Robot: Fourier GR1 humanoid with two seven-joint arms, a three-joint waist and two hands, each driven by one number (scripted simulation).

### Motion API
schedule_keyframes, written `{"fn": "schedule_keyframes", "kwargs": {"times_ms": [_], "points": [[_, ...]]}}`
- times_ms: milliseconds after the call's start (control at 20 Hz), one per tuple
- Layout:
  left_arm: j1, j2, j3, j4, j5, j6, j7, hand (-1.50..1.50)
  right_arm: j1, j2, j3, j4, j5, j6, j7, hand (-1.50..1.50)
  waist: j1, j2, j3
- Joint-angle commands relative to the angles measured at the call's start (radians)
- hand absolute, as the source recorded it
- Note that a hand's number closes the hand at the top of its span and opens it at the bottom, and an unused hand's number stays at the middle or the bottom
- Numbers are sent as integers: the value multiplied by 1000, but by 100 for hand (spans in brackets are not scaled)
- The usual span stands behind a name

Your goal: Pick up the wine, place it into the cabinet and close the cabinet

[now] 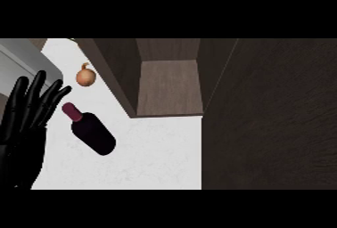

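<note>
The wine bottle point(92, 129) stands on the white counter point(151, 156), neck toward 11 o'clock, its dark red cap nearest the left hand point(30, 111); no label or writing can be read on it. That hand stands at 9 o'clock by the view's left edge, fingers straight and spread, apart from the bottle and holding nothing. An onion point(85, 76) sits at 12 o'clock from the bottle, near the cabinet's side. The cabinet point(170, 87) stands open at 1 o'clock, its wooden shelf bare, its dark door point(270, 116) filling the right side. Bare counter lies from the bottle toward 3 and 6 o'clock, up to the door's edge.
</note>
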Motion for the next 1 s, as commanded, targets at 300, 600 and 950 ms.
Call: {"fn": "schedule_keyframes", "kwargs": {"times_ms": [300,600,950], "points": [[-81,90,-124,189,542,-463,69,-150,37,28,125,-29,-88,88,50,-150,-28,30,3],[-129,298,5,294,975,-658,219,-150,119,28,164,-158,-143,88,166,-150,-5,4,6],[-277,581,124,519,1409,-775,383,-150,132,31,272,-392,-75,19,366,-150,9,4,6]]}}
